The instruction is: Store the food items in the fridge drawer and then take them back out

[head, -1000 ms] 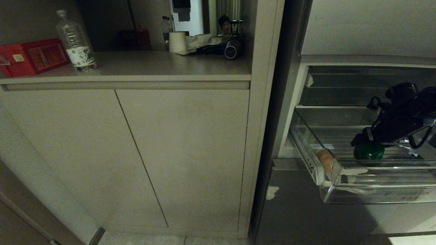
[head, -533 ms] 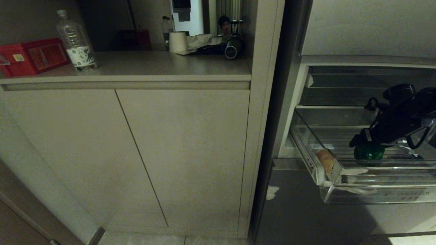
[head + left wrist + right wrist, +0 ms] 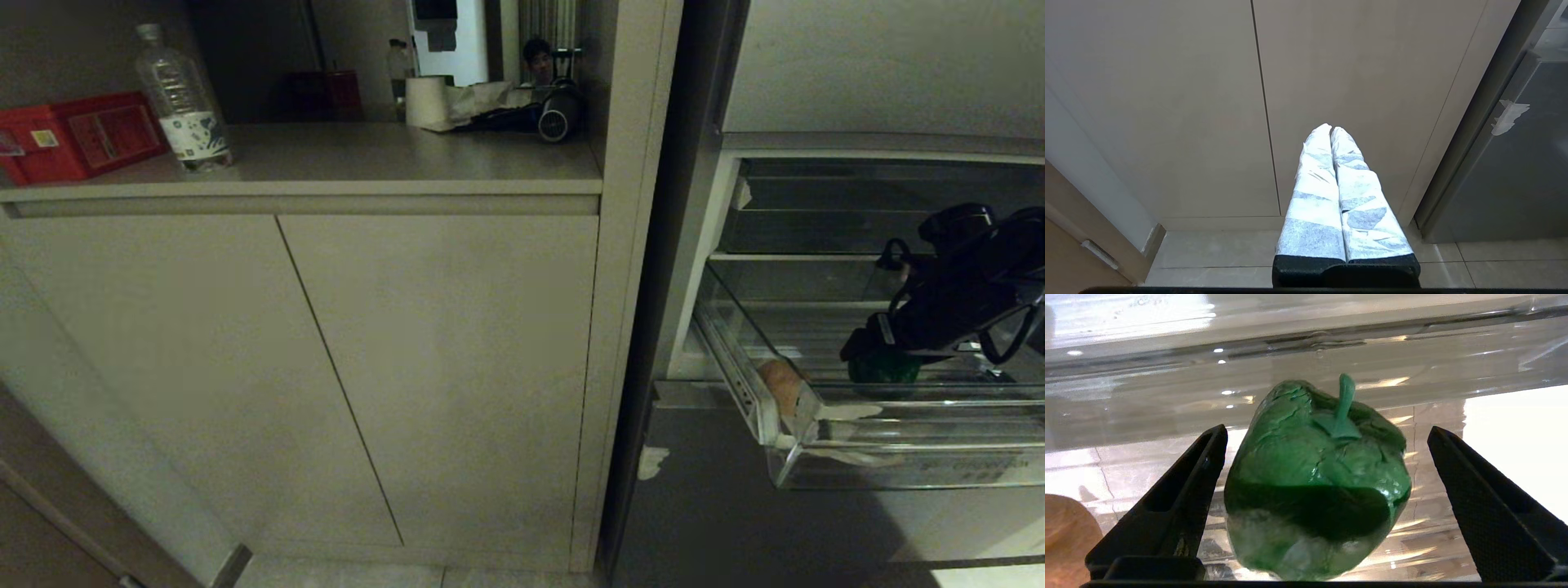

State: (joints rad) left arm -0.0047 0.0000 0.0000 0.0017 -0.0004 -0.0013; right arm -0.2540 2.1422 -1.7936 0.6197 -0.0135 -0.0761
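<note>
Nearest, low down: left gripper (image 3: pixel 1332 130) parked in front of the beige cabinet doors (image 3: pixel 1355 81), its white-wrapped fingers (image 3: pixel 1314 179) pressed together, nothing between them.

Right side: wide clear plastic fridge drawer (image 3: pixel 898 469) pulled out of the open fridge, ribbed floor, tall clear front lip. Tan-orange oval lump (image 3: pixel 780 382) sits in the drawer's near-left corner, against the side wall. Glossy dark-green bell pepper (image 3: pixel 1314 477) rests on the drawer floor further right, stem tilted up away from the front lip.

Right gripper (image 3: pixel 1327 498) reaches down into the drawer over the pepper, jaws spread wide, one black finger (image 3: pixel 1180 498) on either side of it. Gap visible on both sides, so no hold on it.

Above and behind: shallower clear bin (image 3: pixel 816 220).

Far left: beige countertop (image 3: pixel 367 155) with a clear plastic water bottle (image 3: pixel 181 102), red box (image 3: pixel 77 135), white paper roll (image 3: pixel 424 100).
</note>
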